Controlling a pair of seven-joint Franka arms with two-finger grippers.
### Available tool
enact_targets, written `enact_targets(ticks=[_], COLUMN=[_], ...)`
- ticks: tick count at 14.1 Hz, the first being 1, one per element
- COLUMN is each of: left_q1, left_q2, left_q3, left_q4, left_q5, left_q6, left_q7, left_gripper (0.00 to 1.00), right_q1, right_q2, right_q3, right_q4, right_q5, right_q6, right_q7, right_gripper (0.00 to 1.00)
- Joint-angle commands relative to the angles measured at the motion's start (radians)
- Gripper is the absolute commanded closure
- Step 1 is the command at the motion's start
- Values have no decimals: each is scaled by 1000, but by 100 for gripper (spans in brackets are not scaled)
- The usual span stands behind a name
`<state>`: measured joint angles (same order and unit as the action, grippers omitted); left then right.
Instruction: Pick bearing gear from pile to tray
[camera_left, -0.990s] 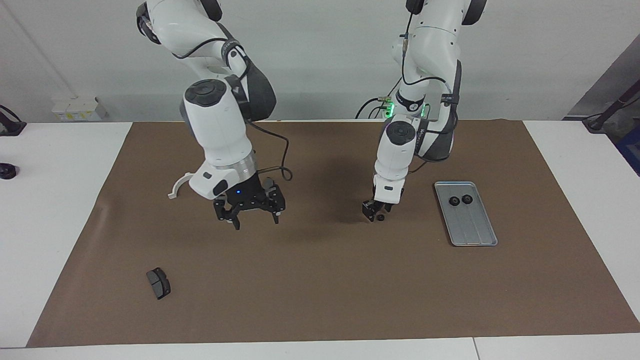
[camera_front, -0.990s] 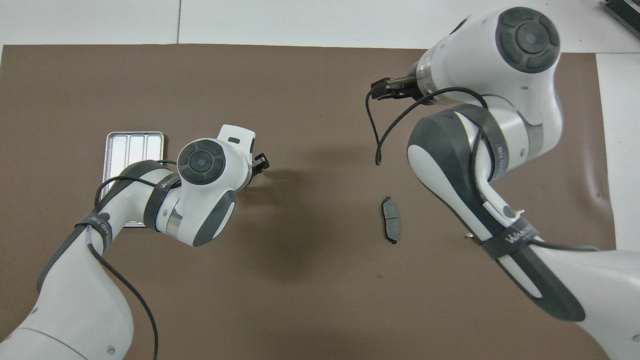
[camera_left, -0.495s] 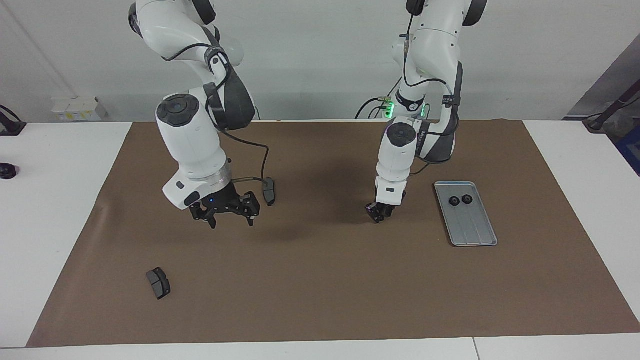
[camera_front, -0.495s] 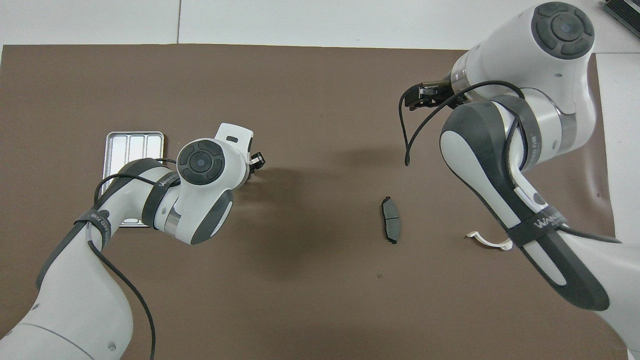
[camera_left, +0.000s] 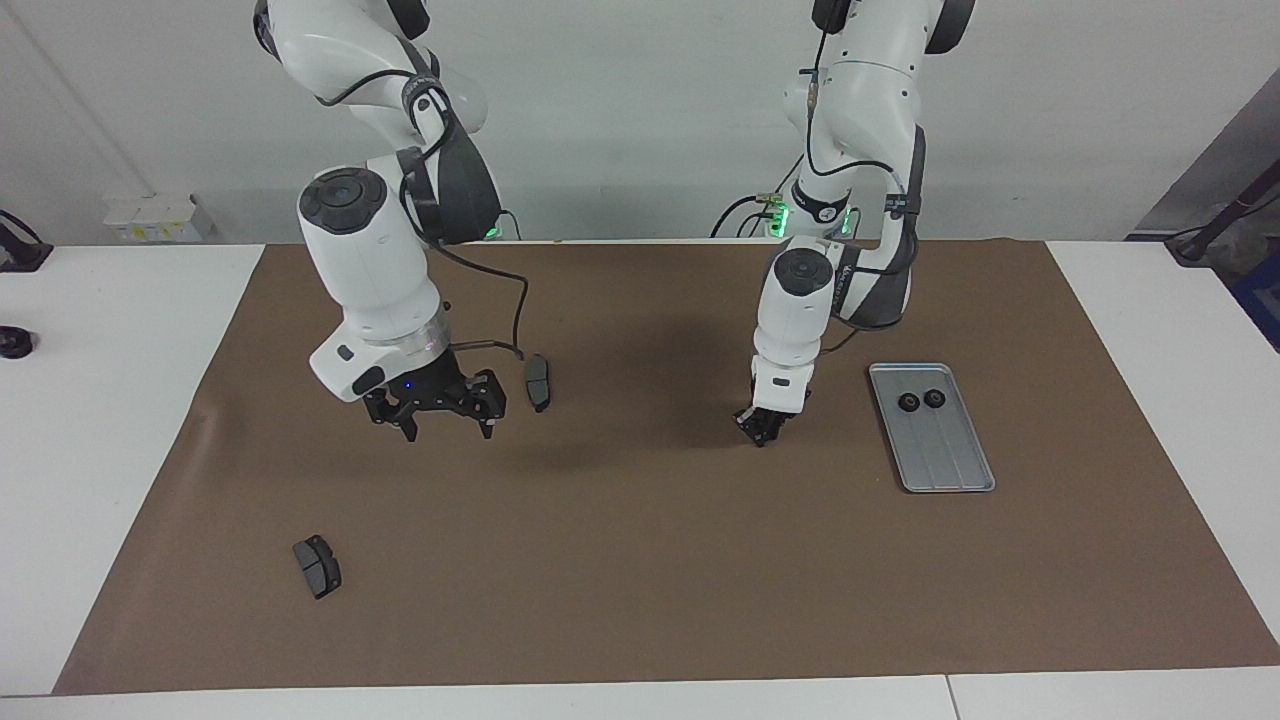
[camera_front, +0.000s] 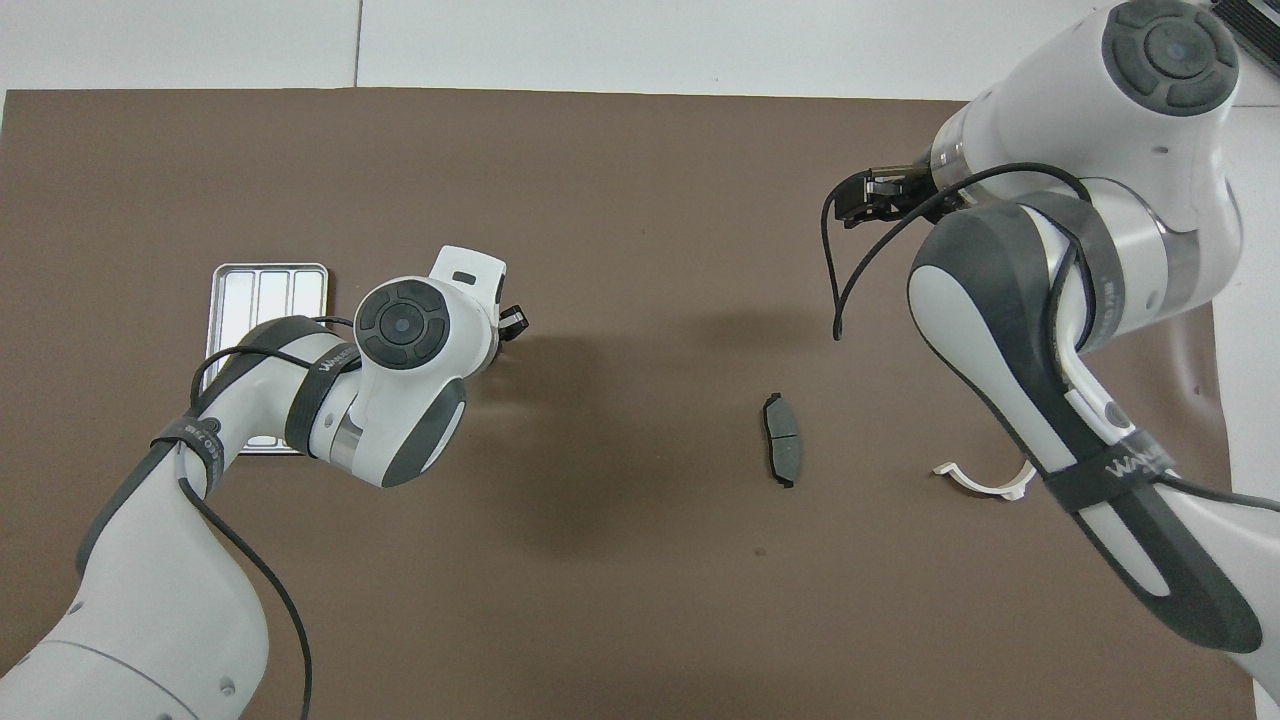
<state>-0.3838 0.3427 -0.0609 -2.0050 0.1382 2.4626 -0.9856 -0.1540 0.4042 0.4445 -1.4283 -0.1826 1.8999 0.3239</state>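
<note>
Partly arm-hidden tray (camera_front: 265, 290); left gripper (camera_left: 762, 432) closed, its catch unclear; right gripper (camera_left: 448, 424) spread.

Robotics lab: two white arms mounted at a white desk (camera_left: 120, 420) under a brown mat (camera_left: 640, 560), bare grey wall (camera_left: 640, 110).

A brown mat (camera_left: 640, 560) is laid over the white desk (camera_left: 110, 420). Two dark brake pads are noted on it: one (camera_left: 538, 381) nearer the robots, another (camera_left: 317, 566) farther out. A white curved clip (camera_front: 975, 480) lies toward the right arm's end.
</note>
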Motion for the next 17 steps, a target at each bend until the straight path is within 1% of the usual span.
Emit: enact_targets(ticks=[1,2,4,5,7,8,10,11,12,13,14,15,16,17], left_q1=[5,25,92,145,248,303,412,443,453,454,453,453,451,447], left_q2=[9,-10,-92,-128,-162,-163,-165,-165,-163,-154,-142,-122,-102,-78], left_q3=[4,6,1,-2,-2,-2,-2,-2,1,3,4,4,4,4], left_q4=[63,72,63,61,61,61,42,28,6,-20,-49,-72,-78,-78], left_q5=[23,21,17,6,-41,-63,-78,-91,-98,-98,-98,-98,-98,-98], left_q6=[-74,-112,-171,-207,-244,-243,-220,-196,-148,-95,-38,11,41,59], left_q7=[10,34,117,181,344,443,633,700,728,729,729,731,731,731], left_gripper=[100,100,100,100,100,100,100,100,100,100,100,100,100,100], right_q1=[-41,-45,-70,-93,-101,-96,-66,-59,-50,-23,28,74,94,102], right_q2=[-62,-73,-99,-108,-120,-145,-209,-235,-269,-303,-338,-358,-376,-389], right_q3=[14,14,10,13,7,-15,-119,-168,-218,-286,-376,-438,-467,-471], right_q4=[-31,-24,-18,-6,38,42,29,17,-16,-64,-108,-138,-171,-196], right_q5=[9,8,8,9,29,46,84,115,139,162,182,189,189,190], right_q6=[-63,-103,-156,-180,-251,-287,-334,-355,-360,-354,-349,-349,-348,-335], right_q7=[-20,-48,-126,-165,-244,-271,-321,-351,-361,-361,-362,-362,-361,-356], right_gripper=[0,0,0,0,0,0,0,0,0,0,0,0,0,0])
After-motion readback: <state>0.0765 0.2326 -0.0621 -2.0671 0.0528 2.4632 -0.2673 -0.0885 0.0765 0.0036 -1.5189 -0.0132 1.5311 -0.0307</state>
